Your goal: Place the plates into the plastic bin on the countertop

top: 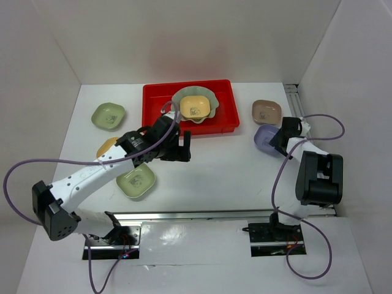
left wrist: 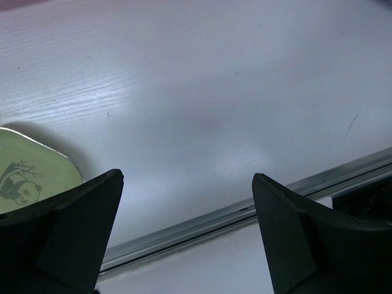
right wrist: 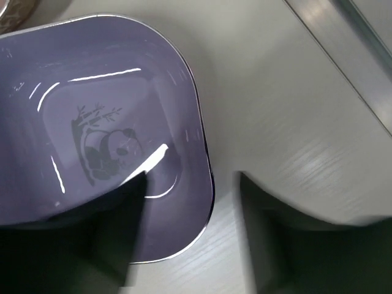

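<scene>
"Red plastic bin at the back of the countertop. What's in it?"

"Two of the plates. The large pale-green scalloped plate lies a little right of the bin's middle, and a yellow rounded-square plate with a small print sits nested on it."

"And the rest?"

"They're on the white surface. The far green plate is left of the bin. The near green plate lies just beside the left arm, and an orange-yellow plate is partly hidden under that arm. The beige plate is right of the bin, with the lavender plate just in front of it."

"Fingers?"

"The left gripper is spread wide over bare table in front of the bin and holds nothing. The right gripper is parted too. One finger is inside the glossy, panda-printed lavender plate and the other outside, with the rim between them and not pinched."
</scene>
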